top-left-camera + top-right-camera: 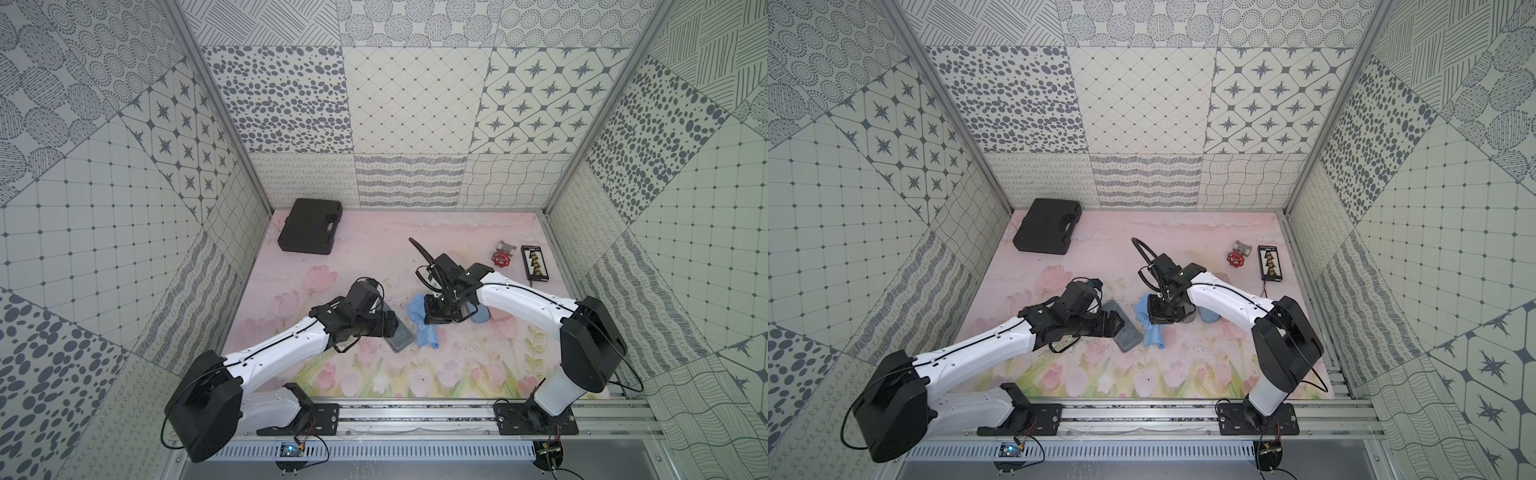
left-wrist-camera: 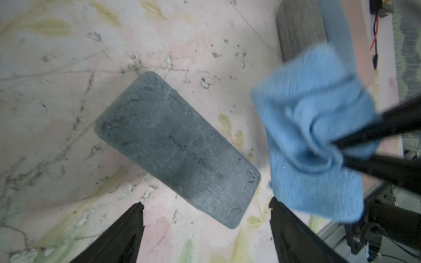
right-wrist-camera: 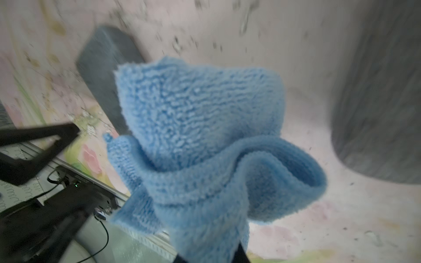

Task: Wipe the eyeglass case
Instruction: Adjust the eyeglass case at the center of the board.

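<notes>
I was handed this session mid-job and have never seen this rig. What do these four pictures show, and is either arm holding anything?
Two white robot arms are mounted at the near edge of a flowered mat. Each ends in a two-fingered hand. The two wide pictures come from one overhead camera pair and show nearly the same scene. The two close-ups come from cameras on the arms' wrists.

The right hand is shut on a bunched blue cloth, right beside the grey eyeglass case, which lies flat on the mat. The left hand is open and empty, over one end of the case.

Also on the mat are a black tool case, a red valve wheel, a black connector board and a grey rounded object that I can't identify.
</notes>
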